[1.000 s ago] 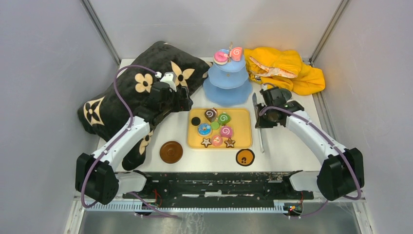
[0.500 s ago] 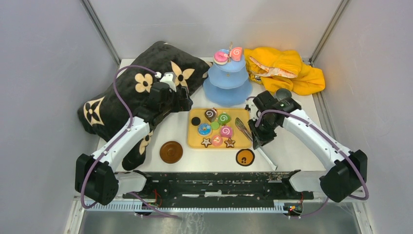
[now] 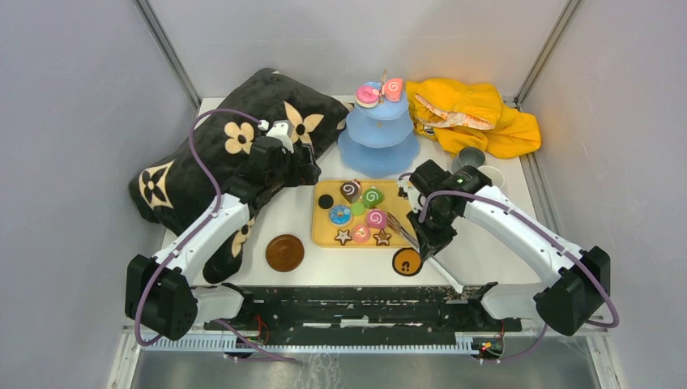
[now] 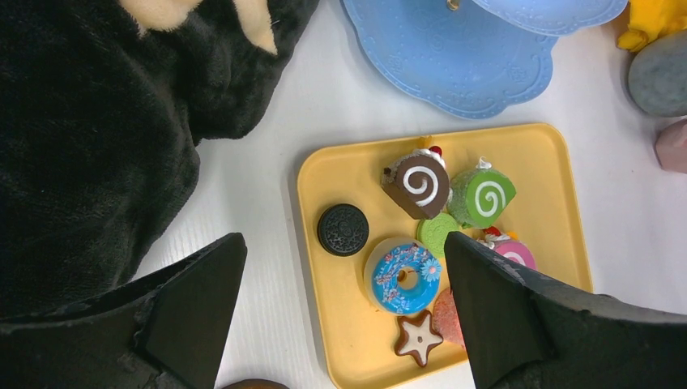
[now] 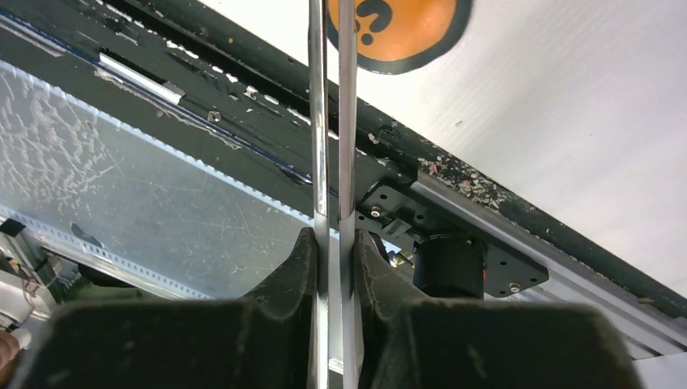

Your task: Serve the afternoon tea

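Note:
Several toy sweets point(image 3: 360, 212) lie on the flat yellow tray point(image 3: 407, 193): swirl rolls, a blue donut point(image 4: 405, 277), a star biscuit point(image 4: 419, 335), a black cookie point(image 4: 343, 229). Two pink sweets point(image 3: 381, 91) sit on the top tier of the light-blue stand point(image 3: 379, 139). A grey mug point(image 3: 468, 156) and a pink cup point(image 3: 492, 175) stand behind my right arm. My left gripper point(image 3: 309, 172) point(image 4: 344, 300) is open above the tray's left edge. My right gripper point(image 3: 433, 231) point(image 5: 334, 243) is shut on metal tongs point(image 5: 332, 121), whose tips reach the tray's right side.
A brown coaster point(image 3: 285, 252) and an orange-faced coaster point(image 3: 407, 261) point(image 5: 397, 24) lie near the front edge. A black plush cushion point(image 3: 219, 154) fills the left. A yellow cloth point(image 3: 478, 117) lies at the back right. Grey walls enclose the table.
My right arm has swung the tongs left and nearer, from beside the tray to over its right edge, uncovering the mug and cup. The left arm has not moved.

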Tool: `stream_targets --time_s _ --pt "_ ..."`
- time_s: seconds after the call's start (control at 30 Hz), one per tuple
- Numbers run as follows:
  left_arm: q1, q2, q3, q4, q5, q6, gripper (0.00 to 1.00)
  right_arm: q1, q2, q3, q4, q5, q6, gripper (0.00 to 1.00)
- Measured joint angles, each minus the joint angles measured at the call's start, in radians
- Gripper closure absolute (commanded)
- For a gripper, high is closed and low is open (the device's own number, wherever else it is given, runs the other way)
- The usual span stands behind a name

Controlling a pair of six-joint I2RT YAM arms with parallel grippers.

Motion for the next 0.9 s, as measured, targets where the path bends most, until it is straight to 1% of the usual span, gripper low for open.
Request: stream_targets --time_s 0.07,0.27,0.63,0.8,0.9 --pt "0.000 0.000 -0.001 0.000 0.000 0.000 0.01 0.023 0.014 0.003 0.006 -0.004 0.001 0.92" --pt "0.000 0.000 -0.003 0.000 -0.001 0.000 0.01 0.080 0.084 0.003 0.041 -0.012 0.005 0.94" --pt "0.000 0.001 -0.003 0.000 -0.004 0.000 0.01 0.105 0.188 -0.008 0.117 -0.012 0.015 0.96" --pt "0.000 0.002 -0.003 0.000 -0.011 0.000 0.01 0.105 0.203 -0.022 0.102 0.037 0.015 0.96" --pt "0.000 0.008 -0.003 0.000 -0.019 0.000 0.01 0.105 0.202 -0.022 0.087 0.097 0.020 0.96"
